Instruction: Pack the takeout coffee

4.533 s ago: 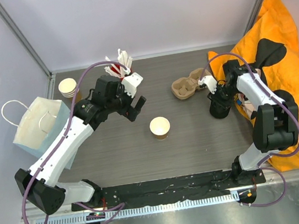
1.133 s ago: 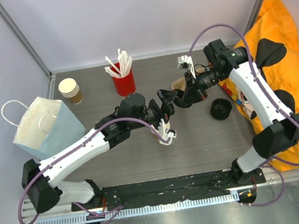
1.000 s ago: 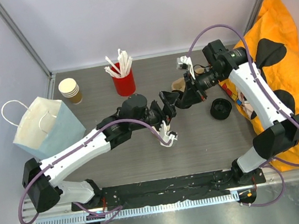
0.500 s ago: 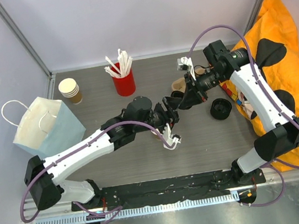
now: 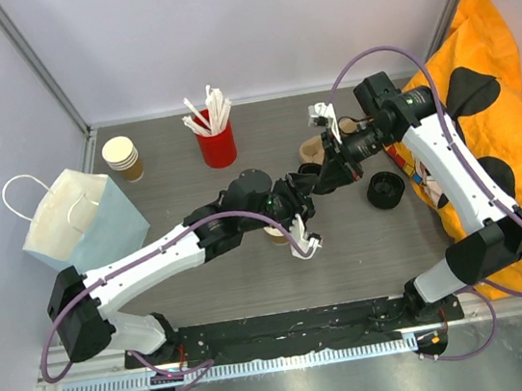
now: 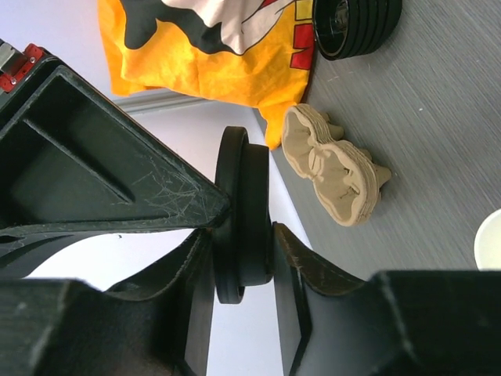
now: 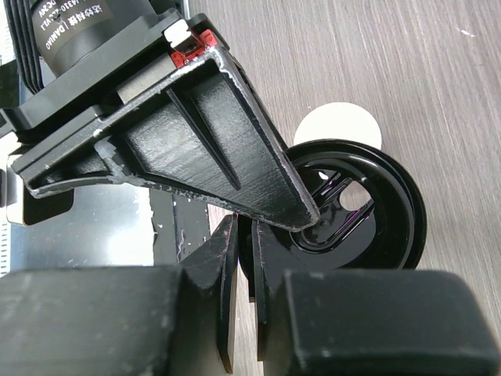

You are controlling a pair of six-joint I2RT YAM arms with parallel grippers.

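Observation:
The takeout coffee, a tan paper cup, stands on the table mostly hidden under my left arm. Its white rim shows in the left wrist view and its white inside in the right wrist view. Above it my two grippers meet at a black lid. My right gripper is shut on the lid's rim. My left gripper has a finger against each face of the same lid. In the top view the left gripper and the right gripper touch tip to tip.
A stack of black lids lies right of the grippers, with the moulded cup carrier behind them. A red cup of white sticks, stacked paper cups and a paper bag stand to the left. Orange cloth covers the right side.
My left gripper has slid right over the cup and closed its wide-open jaws around the lid that the right gripper holds. The right arm has moved up and across.

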